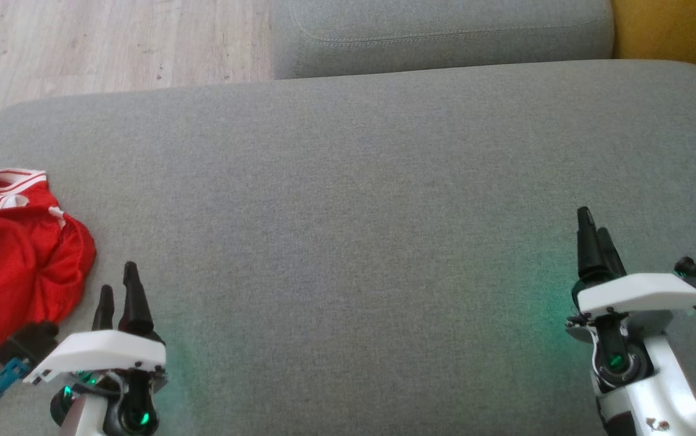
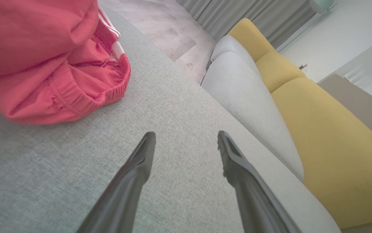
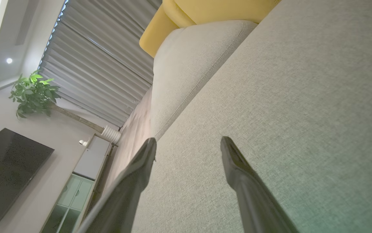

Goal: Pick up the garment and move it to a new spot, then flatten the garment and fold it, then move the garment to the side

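- Red garment (image 1: 14, 266) crumpled at left edge of grey cushion (image 1: 354, 212), just beside left gripper (image 1: 119, 281).
- Left gripper and right gripper (image 1: 594, 224) both spread wide, empty.
- Looks light, soft, floppy; probably best pinched at the elastic hem (image 2: 85, 97).

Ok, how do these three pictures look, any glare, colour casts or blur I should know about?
Head view: even daylight, with a green glow on the grey cushion beside the left tool and right tool. Left wrist view: the red garment looks soft and washed out up close. Right wrist view: top-left corner blown out white, green tint at bottom right.
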Robot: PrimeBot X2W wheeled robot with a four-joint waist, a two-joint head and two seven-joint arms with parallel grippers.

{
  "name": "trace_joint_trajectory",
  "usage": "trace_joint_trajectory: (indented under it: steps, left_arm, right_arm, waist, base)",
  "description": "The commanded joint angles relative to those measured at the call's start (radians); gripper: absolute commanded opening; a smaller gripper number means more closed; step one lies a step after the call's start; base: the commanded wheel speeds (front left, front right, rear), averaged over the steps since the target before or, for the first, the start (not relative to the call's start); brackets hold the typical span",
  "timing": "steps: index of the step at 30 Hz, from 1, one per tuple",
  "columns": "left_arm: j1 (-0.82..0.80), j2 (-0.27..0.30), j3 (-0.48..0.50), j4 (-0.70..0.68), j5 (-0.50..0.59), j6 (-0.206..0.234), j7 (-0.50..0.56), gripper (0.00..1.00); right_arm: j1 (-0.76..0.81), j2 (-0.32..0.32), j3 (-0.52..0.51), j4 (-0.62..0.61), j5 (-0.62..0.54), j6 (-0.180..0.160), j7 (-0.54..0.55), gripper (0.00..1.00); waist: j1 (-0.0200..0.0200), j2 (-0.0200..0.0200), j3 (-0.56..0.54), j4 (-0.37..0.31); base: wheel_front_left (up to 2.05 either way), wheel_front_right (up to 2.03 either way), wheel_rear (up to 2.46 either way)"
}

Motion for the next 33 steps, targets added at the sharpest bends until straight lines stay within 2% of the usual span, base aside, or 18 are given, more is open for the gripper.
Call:
trace_joint_trajectory:
  steps: [1, 33]
  left_arm:
    - [-0.070, 0.030, 0.005, -0.022, 0.034, 0.007, -0.013, 1.00]
    - [-0.152, 0.053, -0.076, 0.079, 0.443, 0.054, -0.111, 1.00]
  right_arm:
    - [-0.073, -0.014, 0.016, -0.022, -0.034, 0.000, -0.014, 1.00]
    - [-0.200, -0.009, 0.081, 0.132, -0.541, -0.001, -0.111, 1.00]
  waist:
    - [0.0000, 0.0000, 0.001, 0.000]
    - [0.0000, 0.0000, 0.012, 0.003]
  base:
    - [0.00, 0.00, 0.00]
    - [0.00, 0.00, 0.00]
